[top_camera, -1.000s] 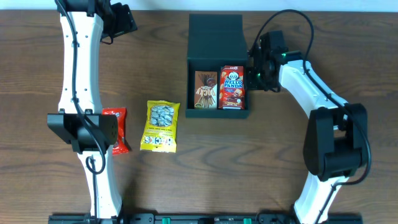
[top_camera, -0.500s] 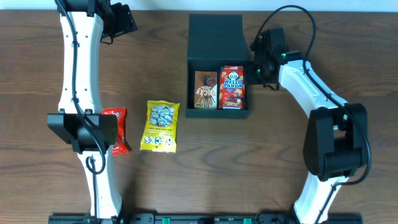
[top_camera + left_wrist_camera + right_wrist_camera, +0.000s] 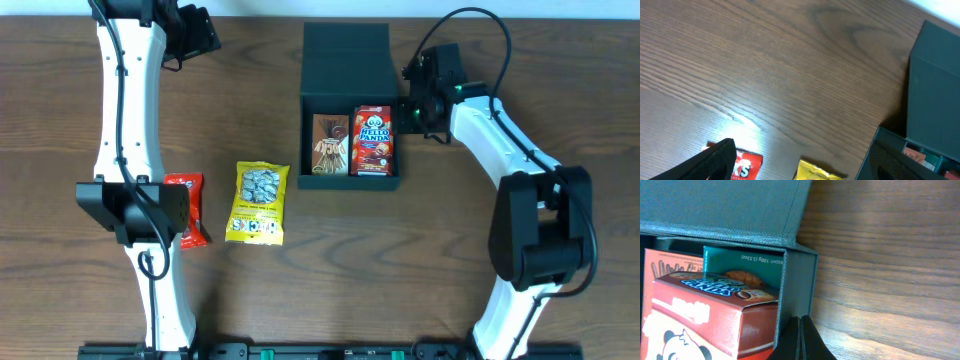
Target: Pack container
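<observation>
The container (image 3: 345, 60) sits on the table (image 3: 440, 250) at the far middle, lid folded back. Inside I see a brown snack box (image 3: 331, 143) beside a red panda box (image 3: 375, 140), and in the right wrist view a teal carton (image 3: 740, 260) behind them. My right hand (image 3: 410, 108) is right at the container's right wall, fingers pressed together with only a seam between them. My left hand (image 3: 195, 35) hangs far left, well away, fingers (image 3: 715, 159) wide and holding nothing. A yellow packet (image 3: 258, 203) and a red packet (image 3: 188, 205) lie on the table.
</observation>
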{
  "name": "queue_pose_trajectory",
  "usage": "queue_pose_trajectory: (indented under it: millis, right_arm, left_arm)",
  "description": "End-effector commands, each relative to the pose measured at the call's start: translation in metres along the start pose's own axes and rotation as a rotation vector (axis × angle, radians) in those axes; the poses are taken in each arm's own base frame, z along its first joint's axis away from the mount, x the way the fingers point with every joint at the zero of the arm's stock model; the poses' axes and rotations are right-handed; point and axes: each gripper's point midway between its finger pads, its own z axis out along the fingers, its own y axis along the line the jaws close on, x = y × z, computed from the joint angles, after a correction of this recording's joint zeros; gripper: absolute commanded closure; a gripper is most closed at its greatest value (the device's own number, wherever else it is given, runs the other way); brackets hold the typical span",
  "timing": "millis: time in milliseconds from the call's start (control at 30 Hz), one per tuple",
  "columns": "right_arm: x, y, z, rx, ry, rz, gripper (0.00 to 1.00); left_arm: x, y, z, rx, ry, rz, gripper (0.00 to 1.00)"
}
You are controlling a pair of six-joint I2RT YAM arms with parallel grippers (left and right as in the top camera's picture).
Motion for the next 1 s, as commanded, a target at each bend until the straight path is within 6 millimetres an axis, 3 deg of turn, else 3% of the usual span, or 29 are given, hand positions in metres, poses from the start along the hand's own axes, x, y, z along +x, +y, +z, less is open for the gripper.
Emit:
queue_pose_trajectory:
  millis: [0, 300, 400, 533, 700, 800, 967]
  right_arm:
    - [0.009, 0.008, 0.010, -0.058, 0.038, 0.019, 0.98]
    - [0.009, 0.000, 0.010, -0.020, 0.035, 0.024, 0.99]
    - [0.011, -0.022, 0.008, 0.082, 0.042, 0.048, 0.99]
    - [0.017, -0.050, -0.002, 0.128, 0.081, 0.111, 0.98]
    - [0.003, -0.080, -0.034, 0.154, 0.047, 0.176, 0.98]
    - [-0.013, -0.093, -0.064, 0.175, -0.004, 0.168, 0.99]
    - [-0.036, -0.113, -0.121, 0.262, -0.115, 0.137, 0.99]
  left_arm:
    - [0.001, 0.002, 0.005, -0.013, 0.011, 0.021, 0.14]
    - [0.001, 0.002, 0.005, -0.013, 0.012, 0.034, 0.14]
    - [0.006, 0.007, 0.005, -0.023, 0.033, 0.046, 0.14]
    - [0.019, 0.029, 0.004, -0.061, 0.108, 0.033, 0.16]
    - [0.037, 0.028, 0.004, 0.085, 0.233, 0.041, 0.24]
    - [0.039, 0.028, -0.005, 0.137, 0.240, 0.054, 0.22]
    - [0.036, 0.031, -0.061, 0.129, 0.124, 0.099, 0.14]
